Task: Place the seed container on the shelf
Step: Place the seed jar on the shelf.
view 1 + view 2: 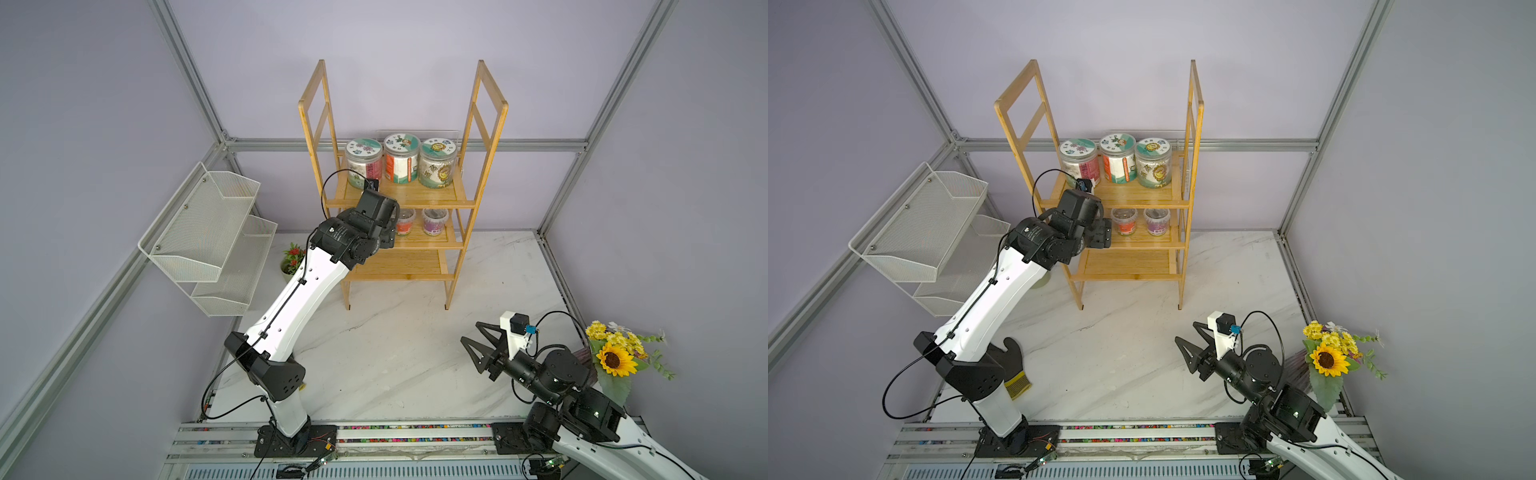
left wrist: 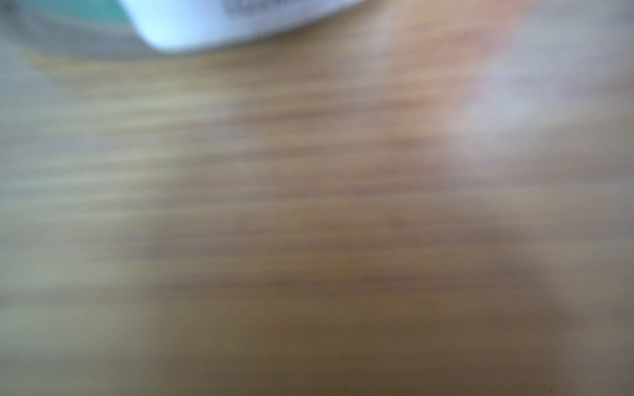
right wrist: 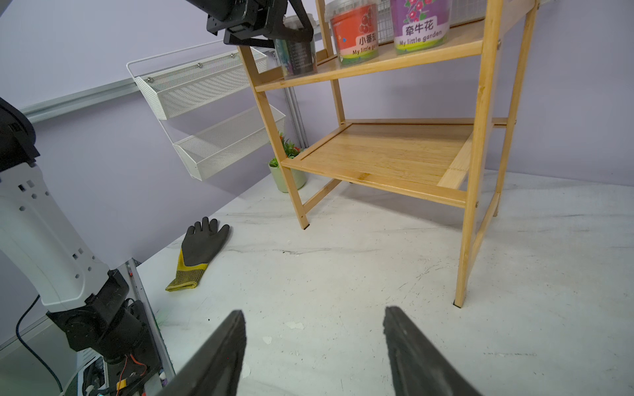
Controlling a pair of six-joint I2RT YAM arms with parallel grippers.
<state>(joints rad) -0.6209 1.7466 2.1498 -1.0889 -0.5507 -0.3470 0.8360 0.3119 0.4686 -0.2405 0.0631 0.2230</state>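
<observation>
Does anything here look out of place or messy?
A black-and-yellow work glove lies flat on the white table, apart from the wooden shelf. It looks dropped, not stored. Small white flecks also dot the table. Nothing appears tipped or spilled.

Three large jars (image 1: 401, 160), three small seed containers (image 3: 356, 32), one shelf (image 1: 415, 194), one glove (image 3: 200, 247).

In the left wrist view we make out the shelf (image 2: 308, 205) only as smeared wood grain, with a blurred white patch (image 2: 206, 20) cut off by the edge. On the shelf's middle tier, the left gripper (image 3: 293, 32) covers much of the seed container (image 3: 298, 58); we cannot tell whether its jaws touch it.
</observation>
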